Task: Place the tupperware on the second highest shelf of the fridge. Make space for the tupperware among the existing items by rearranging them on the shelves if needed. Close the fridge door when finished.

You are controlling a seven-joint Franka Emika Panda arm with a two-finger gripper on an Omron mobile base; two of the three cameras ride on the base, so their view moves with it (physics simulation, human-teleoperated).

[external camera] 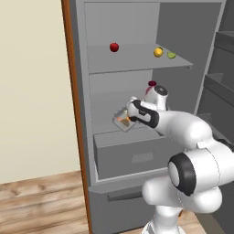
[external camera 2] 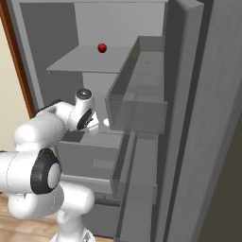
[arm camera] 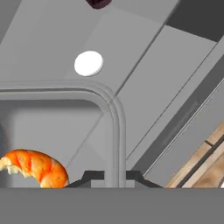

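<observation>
Grey and open, the fridge (external camera: 183,36) stands between a cream wall and its swung-out door (external camera 2: 208,118), with an apple (external camera: 114,47), an orange fruit (external camera: 158,52) and a lime (external camera: 171,55) on the upper shelf (external camera: 137,61). From the base the white arm bends at its elbow and reaches level into the space under that shelf, above the drawer (external camera: 132,153). Its claw (arm camera: 111,175) is pinched narrow on the rim of the clear box (external camera: 123,119), which hangs tilted, a corner toward the opening, near a white disc (arm camera: 89,63) and a dark pink bottle (external camera: 151,84).
</observation>
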